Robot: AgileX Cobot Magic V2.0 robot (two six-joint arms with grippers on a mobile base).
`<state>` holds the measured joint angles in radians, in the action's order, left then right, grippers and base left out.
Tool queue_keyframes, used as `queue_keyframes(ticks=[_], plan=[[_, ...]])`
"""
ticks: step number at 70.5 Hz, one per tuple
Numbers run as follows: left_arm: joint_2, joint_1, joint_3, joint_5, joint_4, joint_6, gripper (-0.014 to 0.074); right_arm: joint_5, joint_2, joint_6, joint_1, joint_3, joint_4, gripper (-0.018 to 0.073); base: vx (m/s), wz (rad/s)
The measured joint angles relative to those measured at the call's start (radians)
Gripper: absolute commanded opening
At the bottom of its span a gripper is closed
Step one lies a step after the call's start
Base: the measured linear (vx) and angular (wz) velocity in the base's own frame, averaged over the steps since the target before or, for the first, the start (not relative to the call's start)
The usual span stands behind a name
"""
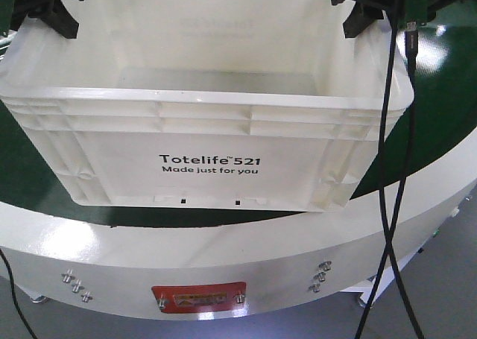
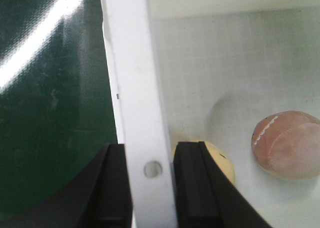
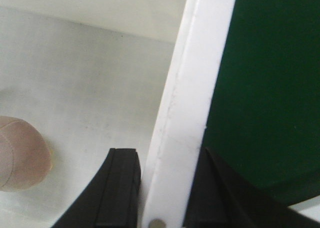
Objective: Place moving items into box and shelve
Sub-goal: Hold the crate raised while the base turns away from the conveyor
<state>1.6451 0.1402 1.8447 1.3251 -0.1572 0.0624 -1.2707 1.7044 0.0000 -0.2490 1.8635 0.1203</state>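
Left wrist view: my left gripper (image 2: 150, 155) pinches left wall of box (image 1: 112, 153), one finger inside, one outside. Right gripper (image 3: 165, 158) clamps opposite wall same way. Both toys lie inside on box floor: brown toy (image 2: 287, 143) loose mid-floor, cream toy (image 2: 220, 163) just behind my inner finger. Risks as I judge them: narrow pinch on smooth plastic, so wall may slip out on lift; uneven arm heights tilt box and toys roll; arms drifting apart flex walls; box base may drag on green table (image 1: 447, 93).

the box (image 1: 112, 156) carried black print on its front wall: "totelife 521", with "made just for you" beneath.
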Motion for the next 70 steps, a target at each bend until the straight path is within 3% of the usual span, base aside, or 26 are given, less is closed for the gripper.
queue_keyframes(ticks=[26,70], plan=[[0.0,0.0,0.0,0.0,-0.006,0.0,-0.0017,-0.001,0.0,0.0,0.0,0.0,-0.005,-0.0012,-0.14,0.12],[0.0,0.0,0.0,0.0,-0.005,0.0,-0.0017,-0.002,0.0,0.0,0.0,0.0,-0.003,-0.0012,-0.12,0.38]])
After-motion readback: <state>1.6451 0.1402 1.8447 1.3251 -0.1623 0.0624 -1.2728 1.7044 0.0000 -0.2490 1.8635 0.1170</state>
